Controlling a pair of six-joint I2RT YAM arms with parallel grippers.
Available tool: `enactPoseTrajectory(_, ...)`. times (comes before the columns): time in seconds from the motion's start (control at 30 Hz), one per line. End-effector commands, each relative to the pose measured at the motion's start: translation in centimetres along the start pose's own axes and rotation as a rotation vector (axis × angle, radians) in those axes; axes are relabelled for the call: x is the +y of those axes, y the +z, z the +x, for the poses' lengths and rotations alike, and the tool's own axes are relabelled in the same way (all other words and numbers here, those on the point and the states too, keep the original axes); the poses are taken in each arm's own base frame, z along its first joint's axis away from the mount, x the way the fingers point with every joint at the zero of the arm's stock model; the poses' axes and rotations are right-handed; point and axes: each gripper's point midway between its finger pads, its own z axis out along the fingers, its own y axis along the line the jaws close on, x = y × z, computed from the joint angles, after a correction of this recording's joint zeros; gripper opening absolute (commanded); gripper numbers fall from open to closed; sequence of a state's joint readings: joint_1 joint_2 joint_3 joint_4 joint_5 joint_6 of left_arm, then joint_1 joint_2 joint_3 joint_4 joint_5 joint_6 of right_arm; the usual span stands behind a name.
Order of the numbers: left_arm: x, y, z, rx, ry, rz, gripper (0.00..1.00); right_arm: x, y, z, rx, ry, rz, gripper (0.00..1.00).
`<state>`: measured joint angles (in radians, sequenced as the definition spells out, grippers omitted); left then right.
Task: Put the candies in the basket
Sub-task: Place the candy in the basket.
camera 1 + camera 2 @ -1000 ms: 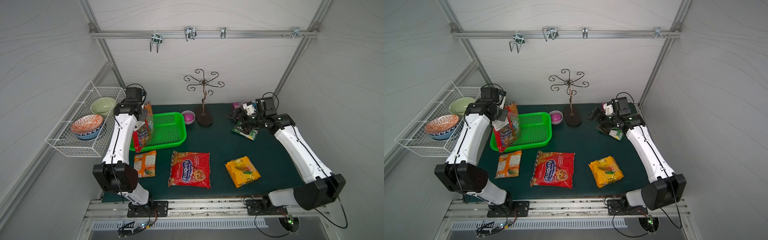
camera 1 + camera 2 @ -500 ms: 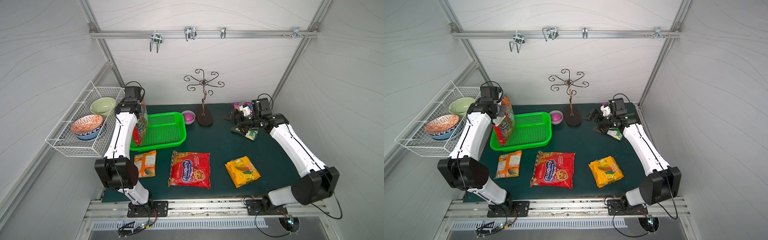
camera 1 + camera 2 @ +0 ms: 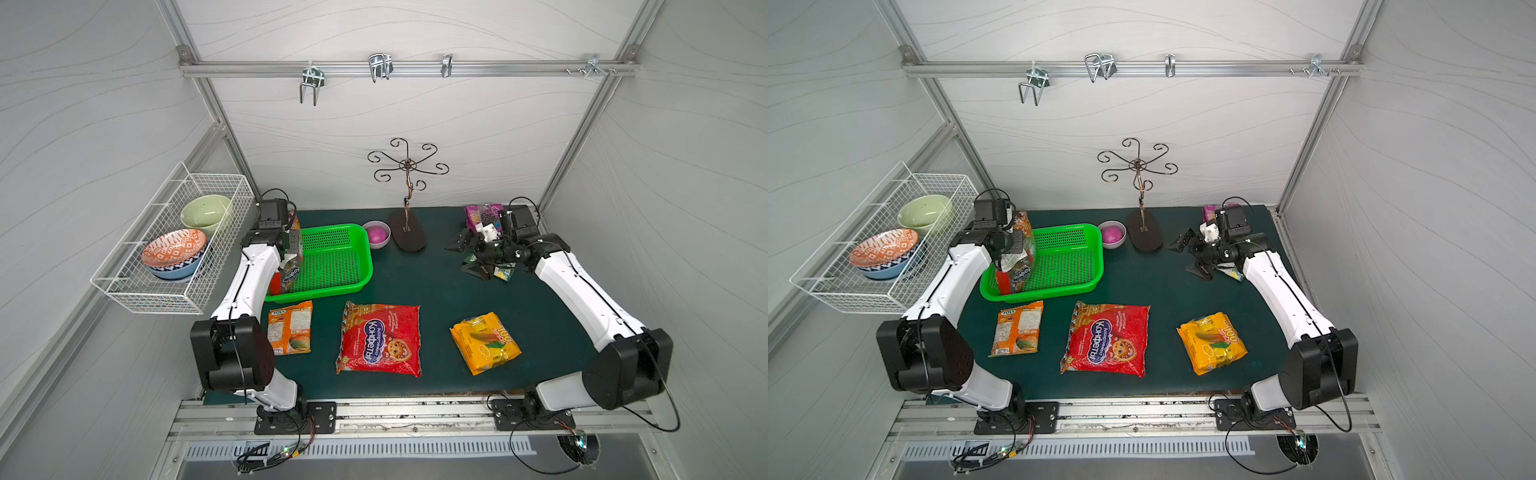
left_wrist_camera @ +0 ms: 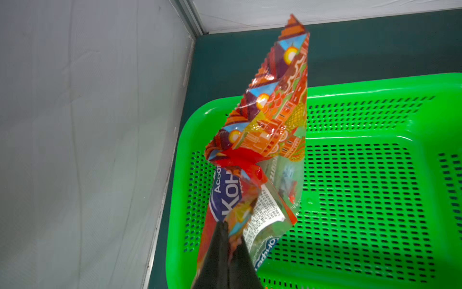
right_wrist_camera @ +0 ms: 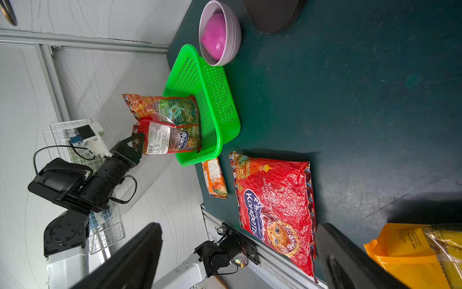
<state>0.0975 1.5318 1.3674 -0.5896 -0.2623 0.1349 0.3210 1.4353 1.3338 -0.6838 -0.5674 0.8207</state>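
The left tool (image 4: 228,232) pinches the red candy bag (image 4: 262,140) upright at the green basket (image 4: 375,87) edge; once released it may topple outside. The right tool (image 3: 467,258) gapes empty.

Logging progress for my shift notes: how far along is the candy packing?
Done: nothing lies released in the basket. In hand: the left end effector is shut on one red bag at the basket's end. Left: the orange bag, second red bag, yellow bag, green bag by the open right end effector, and purple bag.
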Motion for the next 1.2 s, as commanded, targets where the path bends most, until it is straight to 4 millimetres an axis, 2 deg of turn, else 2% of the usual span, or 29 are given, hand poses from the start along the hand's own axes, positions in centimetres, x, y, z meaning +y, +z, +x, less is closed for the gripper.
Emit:
enactPoseTrajectory(0.0, -1.7, -2.5, -2.1, -0.087, -0.061, 0.139, 0.0, 1.1, -0.4, 0.2, 0.0, -0.015, -0.037, 0.99)
enactPoseTrajectory(0.13, -4.0, -3.6, -0.8, -0.039, -0.101, 0.28, 0.0, 1.0, -0.2, 0.3, 0.006, 0.001, -0.044, 0.99)
enactPoseTrajectory(0.37, -11.6, -5.9, 1.9, 0.115, -0.197, 0.623, 0.0, 0.7, -0.1, 0.5, 0.009, 0.008, -0.041, 0.99)
enactPoseTrajectory(0.4, -12.6, -6.0, 2.2, 0.123, -0.2, 0.659, 0.05, 0.9, 0.0, 0.6, 0.011, -0.002, -0.048, 0.99)
enactPoseTrajectory(0.43, -13.7, -6.1, 2.4, 0.129, -0.202, 0.705, 0.2, 1.4, 0.2, 0.8, 0.027, -0.029, -0.057, 0.99)
enactPoseTrajectory(0.47, -14.6, -6.3, 2.5, 0.135, -0.196, 0.749, 0.3, 1.6, 0.5, 1.3, 0.051, -0.064, -0.046, 0.99)
enactPoseTrajectory(0.6, -17.5, -7.2, 2.6, 0.174, -0.144, 0.89, 0.46, 1.5, 2.1, 3.3, 0.147, -0.245, 0.091, 0.99)
enactPoseTrajectory(0.67, -18.2, -7.3, 2.5, 0.196, -0.159, 0.936, 0.75, 0.7, 3.2, 4.3, 0.17, -0.344, 0.201, 0.99)
enactPoseTrajectory(0.73, -18.5, -7.4, 2.3, 0.208, -0.159, 0.955, 0.86, 0.3, 4.3, 4.9, 0.177, -0.427, 0.264, 0.99)
enactPoseTrajectory(0.77, -18.4, -7.6, 2.1, 0.204, -0.149, 0.959, 0.87, 0.3, 4.9, 5.2, 0.178, -0.46, 0.28, 0.99)
enactPoseTrajectory(0.87, -17.8, -7.9, 1.5, 0.175, -0.107, 0.936, 0.87, 0.7, 7.1, 6.4, 0.208, -0.543, 0.272, 0.99)
enactPoseTrajectory(0.97, -15.8, -7.2, 1.1, 0.154, -0.12, 0.876, 0.83, 2.4, 9.4, 7.9, 0.248, -0.605, 0.204, 0.95)
enactPoseTrajectory(1.0, -14.9, -6.9, 0.8, 0.146, -0.136, 0.859, 0.8, 3.5, 10.2, 8.6, 0.264, -0.621, 0.17, 0.91)
enactPoseTrajectory(1.07, -12.9, -5.6, 1.0, 0.149, -0.154, 0.79, 0.73, 5.7, 12.0, 10.1, 0.308, -0.629, 0.084, 0.75)
enactPoseTrajectory(1.17, -11.6, -3.8, 2.4, 0.154, -0.035, 0.694, 0.67, 8.9, 14.3, 12.6, 0.356, -0.648, -0.033, 0.57)
